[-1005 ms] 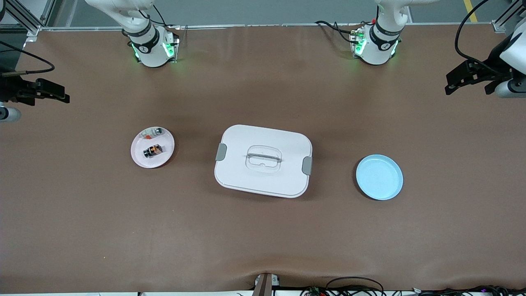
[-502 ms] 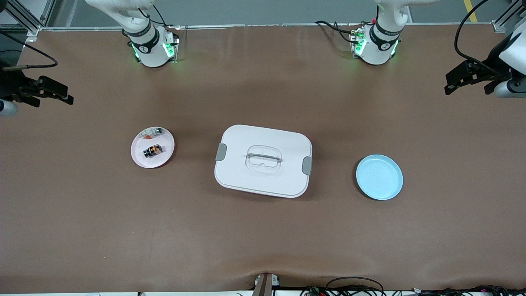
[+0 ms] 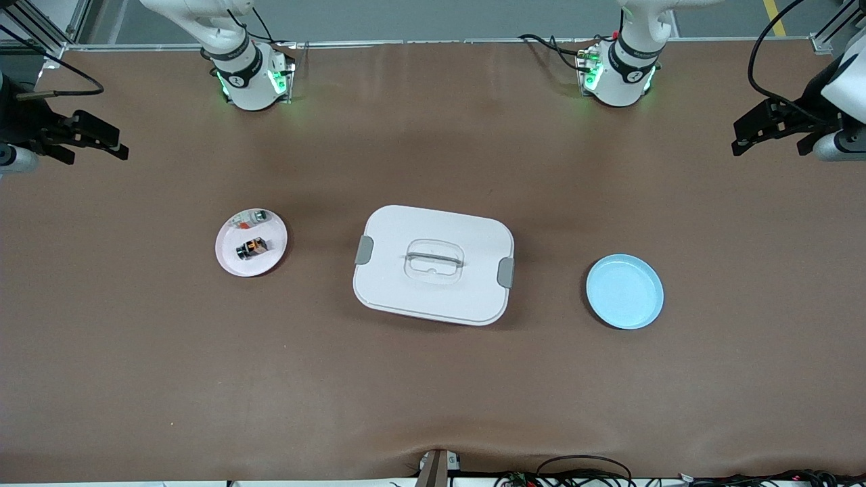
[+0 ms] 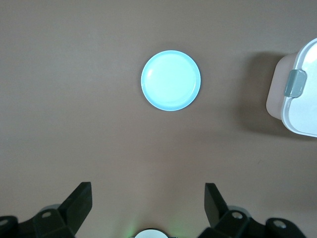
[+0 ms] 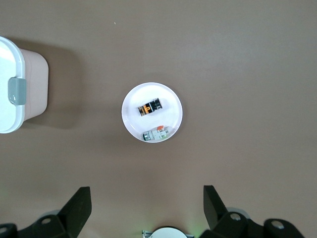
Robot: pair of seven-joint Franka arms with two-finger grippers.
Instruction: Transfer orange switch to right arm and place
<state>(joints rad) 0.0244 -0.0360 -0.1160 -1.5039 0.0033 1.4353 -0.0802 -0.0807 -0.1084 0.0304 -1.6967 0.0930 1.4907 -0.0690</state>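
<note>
The orange switch, a tiny black block with an orange-brown face, lies on a small pink plate toward the right arm's end of the table. It also shows in the right wrist view. My right gripper is open and empty, high over the table's edge at its own end, well apart from the plate. My left gripper is open and empty, high over the table's edge at the left arm's end. Both wrist views show the fingers spread wide, the left gripper and the right gripper.
A pale whitish part lies on the same pink plate. A white lidded box with grey clips stands mid-table. An empty light-blue plate lies toward the left arm's end and shows in the left wrist view.
My right gripper has drifted a little inward over the table and toward the robots' bases. The left gripper has hardly moved. Nothing on the table has moved.
</note>
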